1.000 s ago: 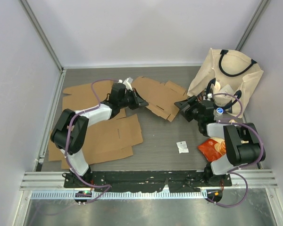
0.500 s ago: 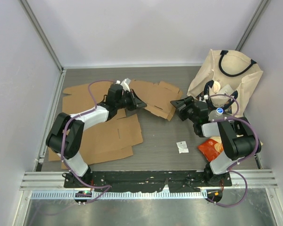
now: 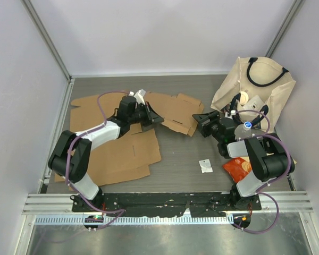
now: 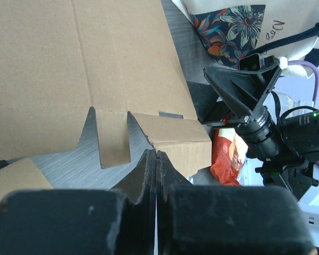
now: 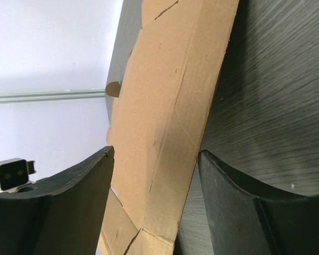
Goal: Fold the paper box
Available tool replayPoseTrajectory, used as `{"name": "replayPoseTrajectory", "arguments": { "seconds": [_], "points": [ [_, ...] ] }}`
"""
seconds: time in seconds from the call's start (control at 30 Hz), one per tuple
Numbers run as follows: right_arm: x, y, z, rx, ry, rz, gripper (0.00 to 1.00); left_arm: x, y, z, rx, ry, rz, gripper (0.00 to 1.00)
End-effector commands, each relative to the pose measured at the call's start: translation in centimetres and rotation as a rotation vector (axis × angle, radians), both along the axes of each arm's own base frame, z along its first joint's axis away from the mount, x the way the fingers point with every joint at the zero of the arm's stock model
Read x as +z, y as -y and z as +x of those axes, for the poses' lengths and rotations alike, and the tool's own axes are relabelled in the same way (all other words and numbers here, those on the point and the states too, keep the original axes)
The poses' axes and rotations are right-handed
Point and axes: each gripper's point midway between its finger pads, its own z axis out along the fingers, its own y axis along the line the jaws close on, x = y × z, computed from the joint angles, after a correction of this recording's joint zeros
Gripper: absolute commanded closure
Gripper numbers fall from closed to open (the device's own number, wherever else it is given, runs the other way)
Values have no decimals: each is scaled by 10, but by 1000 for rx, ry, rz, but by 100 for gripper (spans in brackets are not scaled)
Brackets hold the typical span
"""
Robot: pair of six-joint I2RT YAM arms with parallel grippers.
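The flat, unfolded brown paper box [image 3: 173,109] lies on the grey table at the back centre. My left gripper [image 3: 153,117] is shut at the box's left near edge; in the left wrist view its fingertips [image 4: 155,155] are pressed together just short of a box flap [image 4: 175,139], with nothing seen between them. My right gripper [image 3: 202,121] is open at the box's right corner. In the right wrist view [image 5: 157,175] a raised box flap [image 5: 170,117] stands between its two spread fingers [image 5: 69,204], touching neither pad clearly.
More flat cardboard sheets [image 3: 122,154] lie under the left arm. A cream tote bag [image 3: 258,85] stands at the back right. A red snack bag [image 3: 236,167] and a small white paper scrap [image 3: 205,166] lie near the right arm's base.
My right gripper has moved left to the box's right corner, its fingers now around the flap. The box and my left gripper have shifted slightly left.
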Motion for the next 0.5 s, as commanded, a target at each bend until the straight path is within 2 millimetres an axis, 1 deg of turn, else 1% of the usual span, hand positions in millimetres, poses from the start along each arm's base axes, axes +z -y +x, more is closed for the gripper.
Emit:
{"name": "replayPoseTrajectory", "arguments": {
  "seconds": [0.0,0.13,0.27,0.3,0.37,0.4,0.43,0.47],
  "points": [
    [-10,2,0,-66,-87,120,32,18,1,-7,-32,42,-49,100],
    [0,-2,7,-86,-73,146,39,18,-1,-12,-31,43,-64,100],
    [7,-2,14,-120,-65,120,44,17,-2,-20,-43,33,-67,100],
    [7,-3,14,-120,-67,116,52,19,-1,-23,-56,36,-72,100],
    [11,-6,19,-123,-65,110,60,13,-4,-28,-60,26,-62,100],
    [10,-8,20,-117,-66,99,69,14,-5,-30,-64,33,-56,100],
    [14,-14,23,-104,-59,96,73,11,-6,-34,-71,25,-55,100],
    [13,-16,22,-100,-64,87,76,10,-7,-36,-73,24,-54,100]
  ]
}}
